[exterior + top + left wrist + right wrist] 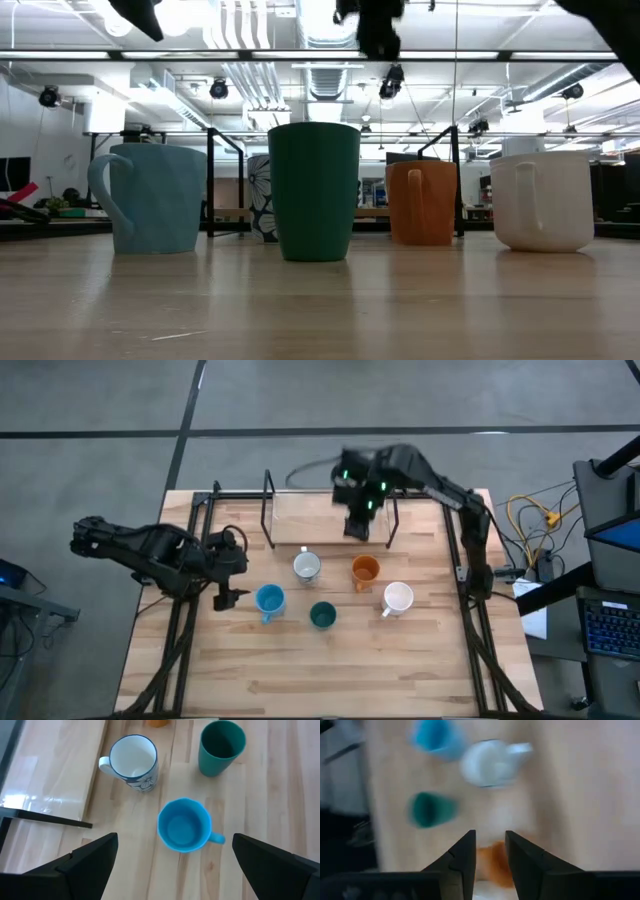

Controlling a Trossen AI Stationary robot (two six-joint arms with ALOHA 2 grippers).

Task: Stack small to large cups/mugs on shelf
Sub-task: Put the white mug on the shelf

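Note:
Five cups stand upright on their bases on the wooden tabletop: a white mug with a blue flower print (307,566), an orange mug (366,569), a white mug (397,598), a dark teal cup (322,615) and a light blue mug (269,600). The shelf (325,510), a pale plank in a black wire frame, lies along the far edge. My left gripper (175,865) hangs wide open above and to the left of the blue mug (185,825). My right gripper (357,525) hovers over the shelf's right part, its fingers (465,855) a narrow gap apart with nothing between them.
Black frame rails (190,610) run down both sides of the table. The shelf's upright wire loops (268,510) rise at its ends. Cables and equipment (540,530) lie off the right edge. Bare wood fills the table's near half.

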